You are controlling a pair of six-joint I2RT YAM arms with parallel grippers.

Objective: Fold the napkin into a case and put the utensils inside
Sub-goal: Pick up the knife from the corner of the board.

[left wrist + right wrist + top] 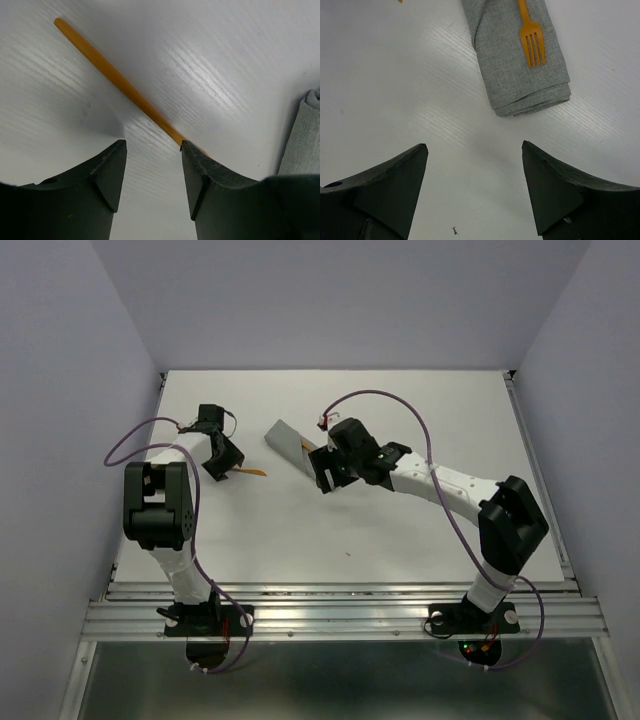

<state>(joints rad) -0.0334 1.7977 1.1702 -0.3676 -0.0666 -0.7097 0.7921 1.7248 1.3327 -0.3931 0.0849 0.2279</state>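
The napkin is folded into a narrow grey case (pixel 288 443) on the table, seen closely in the right wrist view (pixel 520 65). An orange fork (pixel 531 42) lies on it, tines showing; its handle runs out of frame. My right gripper (pixel 325 480) is open and empty, just near of the case's end (pixel 475 150). The second orange utensil (pixel 250 472) lies on the bare table left of the case. In the left wrist view its handle (pixel 115 77) runs under my right fingertip (pixel 192 152). My left gripper (pixel 152 145) is open over it, holding nothing (pixel 230 462).
The white table (pixel 350 530) is walled in by pale side panels. A metal rail (pixel 340 605) runs along the near edge by the arm bases. Purple cables loop above both arms. A small dark speck (pixel 454 230) lies on the table under my right gripper.
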